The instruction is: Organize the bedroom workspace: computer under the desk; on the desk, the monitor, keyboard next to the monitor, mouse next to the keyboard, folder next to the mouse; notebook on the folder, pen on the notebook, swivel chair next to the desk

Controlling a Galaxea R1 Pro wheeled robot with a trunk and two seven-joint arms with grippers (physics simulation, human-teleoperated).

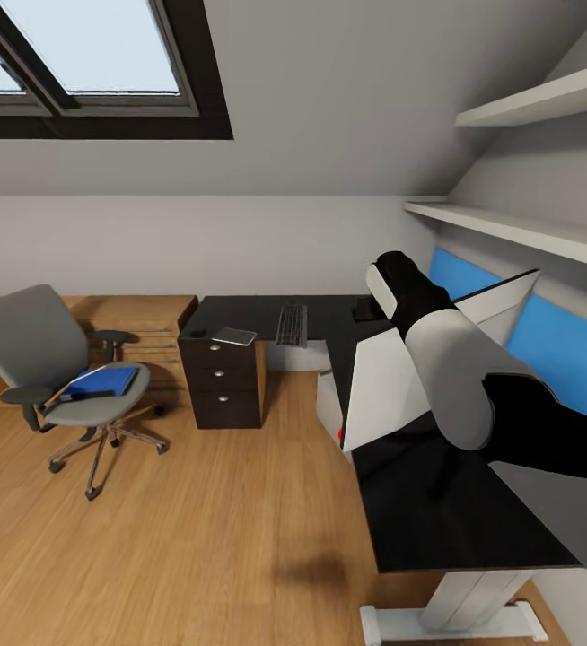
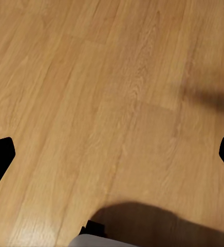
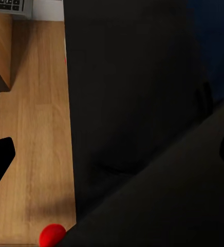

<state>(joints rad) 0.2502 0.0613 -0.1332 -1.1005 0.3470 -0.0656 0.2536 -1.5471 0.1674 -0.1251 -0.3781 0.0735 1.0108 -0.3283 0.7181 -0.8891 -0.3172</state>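
Note:
The swivel chair (image 1: 33, 354) stands on the floor left of the desk (image 1: 437, 511), with the blue folder (image 1: 103, 382) lying on its seat. On the desk's far wing lie the keyboard (image 1: 291, 325), the notebook (image 1: 234, 337) and the small dark mouse (image 1: 197, 332). The monitor (image 1: 388, 386) shows its light grey back, leaning across the desk's corner. The computer (image 1: 328, 404), with its red light (image 3: 52, 234), sits at the inner corner. My right arm (image 1: 451, 377) reaches over the desk. Its right gripper (image 3: 112, 154) is open above the black top, and the keyboard (image 3: 8, 5) lies ahead of it. My left gripper (image 2: 112, 154) hangs open over bare floor. I cannot make out the pen.
A dark drawer unit (image 1: 223, 381) with silver knobs stands under the desk's left end. A low light-wood counter (image 1: 145, 327) runs along the back wall behind the chair. Two white shelves (image 1: 509, 229) and blue wall panels (image 1: 554, 345) lie to the right. Wooden floor (image 1: 195, 538) spreads between chair and desk.

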